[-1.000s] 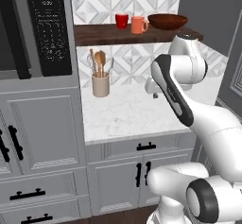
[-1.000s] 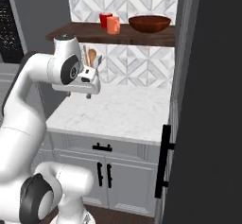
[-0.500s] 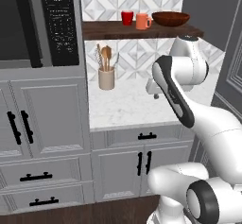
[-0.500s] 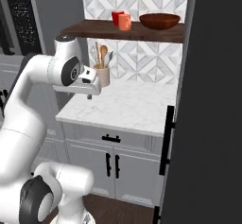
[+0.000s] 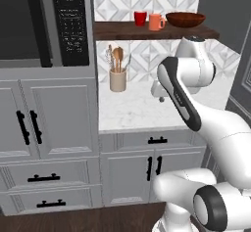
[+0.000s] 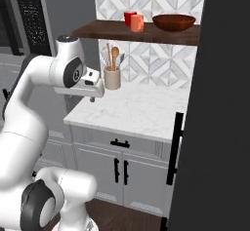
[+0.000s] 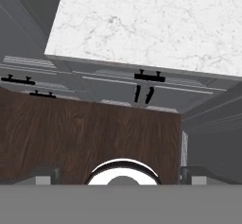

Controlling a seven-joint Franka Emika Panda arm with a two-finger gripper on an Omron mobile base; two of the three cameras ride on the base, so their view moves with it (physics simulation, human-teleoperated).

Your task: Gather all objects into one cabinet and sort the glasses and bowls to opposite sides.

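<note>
Red mug (image 5: 140,17), orange mug (image 5: 156,21) and brown bowl (image 5: 185,19) on dark wooden shelf (image 5: 147,31), bowl at 3 o'clock of mugs, gripper (image 7: 121,175) fingers spread, empty, over the floor in front of marble counter (image 5: 142,109), utensil crock (image 5: 117,81) at the counter's 11 o'clock.

From behind-left and behind-right we face the marble counter (image 5: 142,111) and wooden shelf (image 6: 141,31), which both base views share; our hand camera looks steeply down at counter edge and floor.

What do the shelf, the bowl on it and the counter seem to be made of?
Shelf: dark brown wood, matte, with faint grain.
Bowl: reddish-brown and smooth, with a slight sheen; glazed ceramic or polished wood, hard to tell.
Counter: white stone, likely marble, judging by its grey veining.
</note>
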